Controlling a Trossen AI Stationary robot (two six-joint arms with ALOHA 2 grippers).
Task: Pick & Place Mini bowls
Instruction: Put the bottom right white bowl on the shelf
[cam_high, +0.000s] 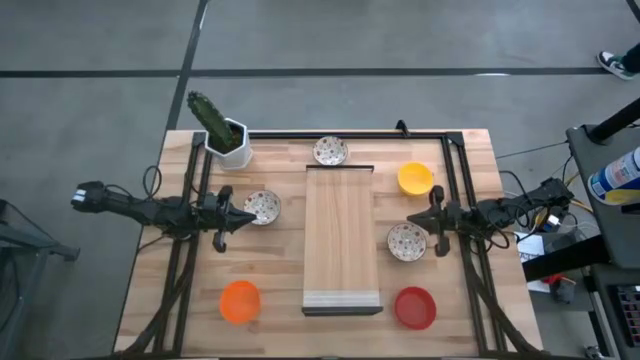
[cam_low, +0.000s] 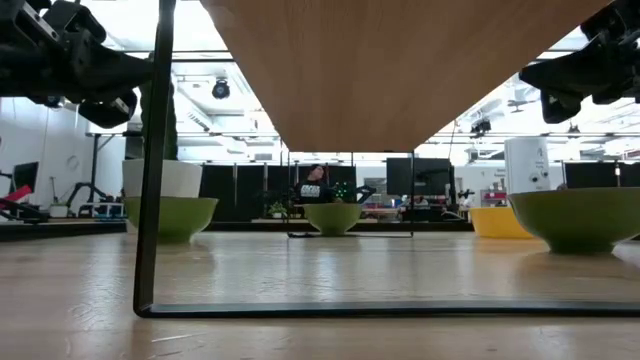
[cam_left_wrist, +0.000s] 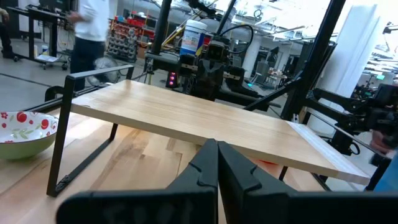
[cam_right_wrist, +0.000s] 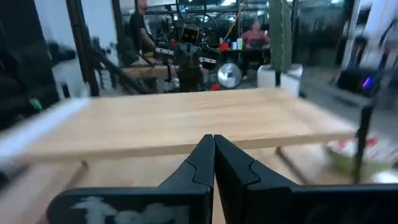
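High view: left end effector (cam_high: 226, 217), fingers together, sits at nine o'clock beside a speckled bowl (cam_high: 262, 207); right end effector (cam_high: 436, 222), fingers together, sits at three o'clock beside another speckled bowl (cam_high: 406, 241).

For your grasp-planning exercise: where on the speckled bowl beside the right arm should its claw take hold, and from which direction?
Grip the rim of the speckled bowl, probably on the edge nearest the right claw, coming down from above. The bowl sits upright, shallow and open-topped, so one finger can go inside the thin wall and one outside. Its low rounded sides offer a sideways grip little to hold.
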